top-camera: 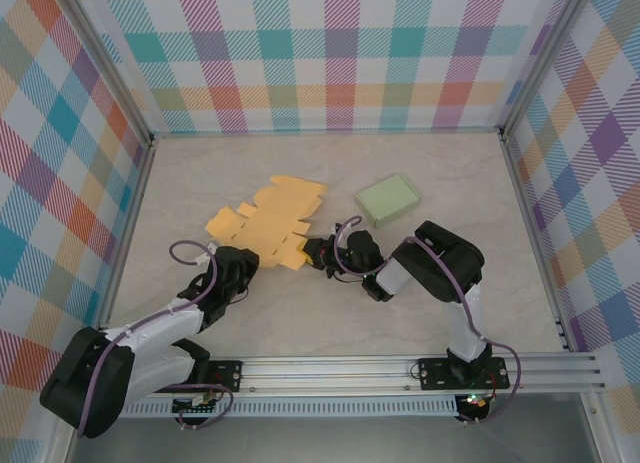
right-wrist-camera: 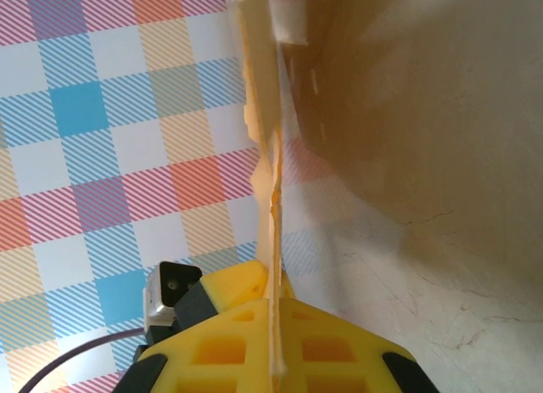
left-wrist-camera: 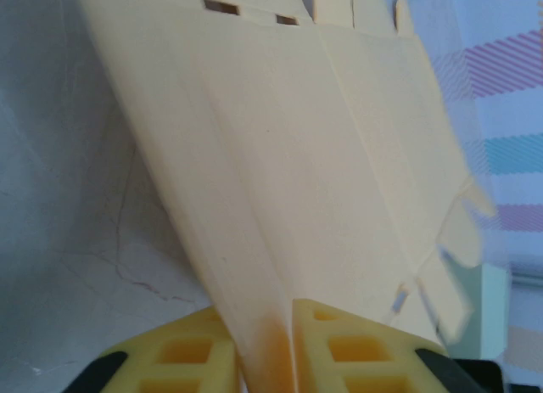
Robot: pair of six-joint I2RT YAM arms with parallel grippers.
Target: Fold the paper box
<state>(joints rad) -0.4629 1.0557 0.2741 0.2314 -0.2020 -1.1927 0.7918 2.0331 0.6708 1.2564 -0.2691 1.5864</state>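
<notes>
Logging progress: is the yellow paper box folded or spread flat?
Spread out: the yellow paper box is an open cut-out sheet, flaps splayed; left gripper is closing on its near edge and right gripper pinches it.

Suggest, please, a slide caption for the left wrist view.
Left tool closing around an edge of the flat pale-orange paper box blank, with the pale marbled table alongside.
</notes>
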